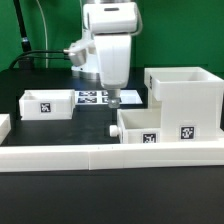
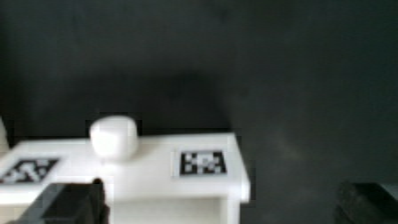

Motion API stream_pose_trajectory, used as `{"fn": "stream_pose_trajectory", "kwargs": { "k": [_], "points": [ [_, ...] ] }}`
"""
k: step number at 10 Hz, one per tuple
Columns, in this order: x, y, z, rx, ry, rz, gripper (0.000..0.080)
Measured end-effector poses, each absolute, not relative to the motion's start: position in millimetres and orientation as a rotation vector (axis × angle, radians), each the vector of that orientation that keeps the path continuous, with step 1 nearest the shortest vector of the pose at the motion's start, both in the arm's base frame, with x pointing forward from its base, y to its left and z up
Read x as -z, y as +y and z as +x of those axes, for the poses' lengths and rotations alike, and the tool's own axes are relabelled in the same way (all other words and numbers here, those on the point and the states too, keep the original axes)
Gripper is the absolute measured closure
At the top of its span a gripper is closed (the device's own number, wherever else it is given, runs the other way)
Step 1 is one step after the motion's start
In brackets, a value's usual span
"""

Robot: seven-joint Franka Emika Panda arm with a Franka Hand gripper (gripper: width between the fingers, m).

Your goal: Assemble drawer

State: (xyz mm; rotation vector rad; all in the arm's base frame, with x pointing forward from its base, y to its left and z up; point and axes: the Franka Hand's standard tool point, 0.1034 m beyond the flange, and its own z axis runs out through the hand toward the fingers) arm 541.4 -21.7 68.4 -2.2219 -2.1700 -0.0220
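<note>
The large white cube-like housing (image 1: 186, 95) stands at the exterior view's right, open side up. One small tray (image 1: 46, 103) sits at the exterior view's left. A second small tray (image 1: 146, 125) sticks out of the housing's left side, its round knob (image 1: 113, 130) facing the exterior view's left. My gripper (image 1: 113, 101) hangs just above and behind that knob, apart from it. In the wrist view the tray (image 2: 169, 175) shows its knob (image 2: 114, 136) and a tag (image 2: 205, 163). My gripper (image 2: 222, 205) is open and empty, with one fingertip at each side.
The marker board (image 1: 93, 97) lies flat on the black table behind my gripper. A long low white border rail (image 1: 100, 156) runs along the front. Black cables hang at the back on the exterior view's left.
</note>
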Motion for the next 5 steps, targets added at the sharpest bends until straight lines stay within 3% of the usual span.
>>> {"fn": "stream_pose_trajectory", "kwargs": {
  "k": [4,5],
  "points": [
    [-66.4,-36.4,539.3,0.005,-2.162,-2.217,0.015],
    [-53.5,-39.1,535.2,-0.004,-2.181,-2.175,0.015]
  ]
}}
